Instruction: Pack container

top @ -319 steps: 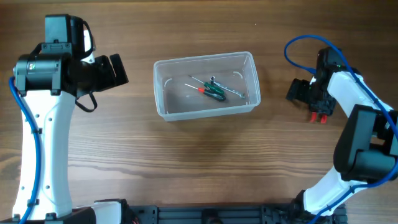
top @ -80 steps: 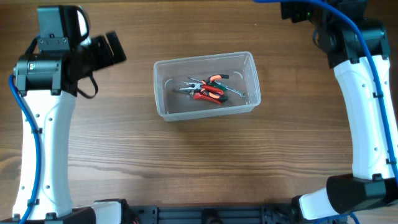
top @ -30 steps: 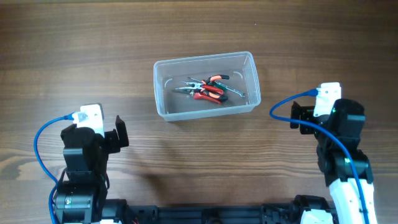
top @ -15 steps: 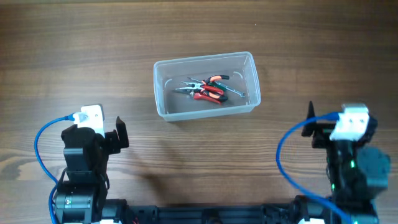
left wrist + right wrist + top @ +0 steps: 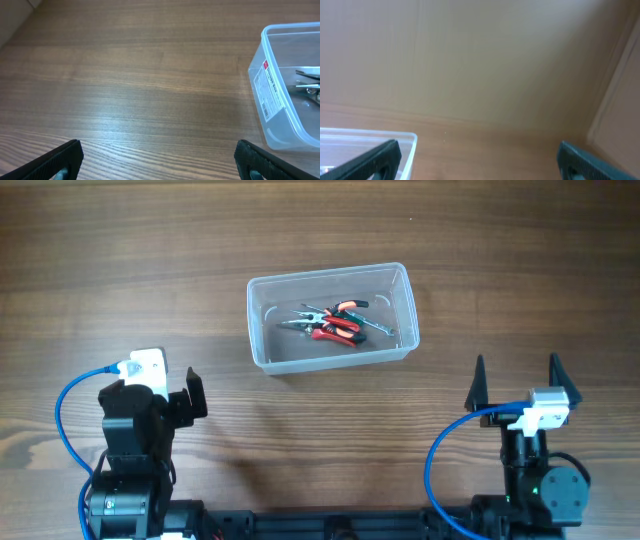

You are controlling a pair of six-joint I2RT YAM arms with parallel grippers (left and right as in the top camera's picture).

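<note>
- Desk (image 5: 320, 230): wood grain fills the overhead view. It carries the tub and nothing else you would need to pick up. You can take that as a sign the packing is at or near its end.
- Container (image 5: 327, 273): clear tub, upright, centre of the frame and slightly toward the top, long side running left to right. It sits between the two arms, probably so either one can reach it. The left wrist view shows its labelled end wall at the right edge. The right wrist view catches only a corner of the rim at lower left.
- Left end effector (image 5: 159, 161): fingers spread wide with nothing between them, only bare desk. It sits at the lower left of the overhead view, well apart from the tub and aimed toward the top of the frame.
- Right end effector (image 5: 516, 384): fingers spread wide, nothing held. It is at the lower right of the overhead view, pointing toward the top of the frame. Its camera sees mostly the far wall, and the arm is still moving.
- Pliers (image 5: 338, 322): red-orange handles, lying flat on the tub floor near its middle, on top of or against the other small tools.
- Thin metal tool (image 5: 380, 328): just right of the pliers, inside the tub. It is too small for you to tell what kind.
</note>
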